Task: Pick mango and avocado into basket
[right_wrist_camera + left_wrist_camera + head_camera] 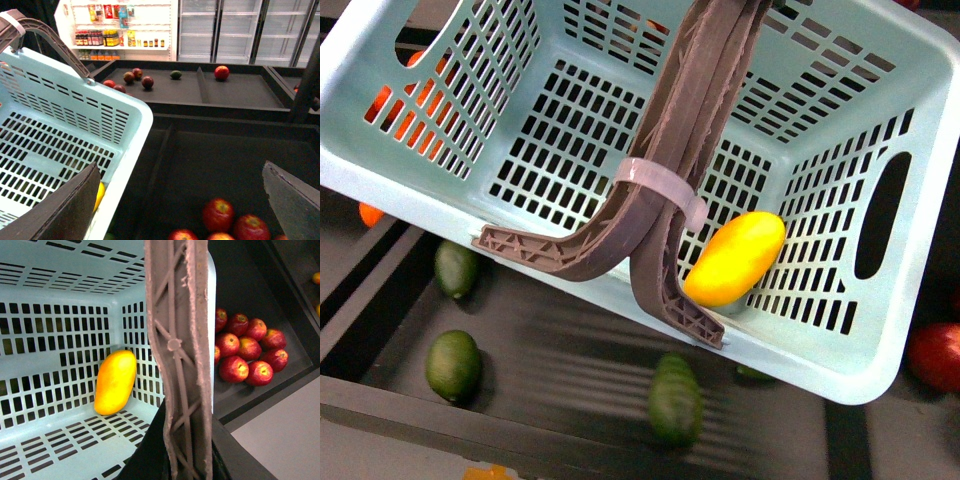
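Observation:
The mint-blue basket (pixel 410 190) hangs tilted above a dark produce shelf, its brown-grey handles (pixel 665 150) bound with a white zip tie. The yellow mango (pixel 735 258) lies inside, against the lower wall; the left wrist view shows the mango (pixel 115 381) on the slotted basket (pixel 50 440) floor. My left gripper (pixel 185 460) is shut on the handles (pixel 177 340). Below the basket, three green avocados lie on the shelf: one avocado (pixel 453 365), another (pixel 456 268), and a blurred one (pixel 675 400). My right gripper (pixel 180 165) is open beside the basket's rim (pixel 125 125), above apples.
Red apples (pixel 245 347) fill the bin beside the basket, and the apples (pixel 217 214) show under my right gripper. Oranges (pixel 400 105) show through the basket's slots. A red fruit (pixel 935 355) lies at the right. A farther bin (pixel 165 87) holds scattered fruit, with store shelves behind.

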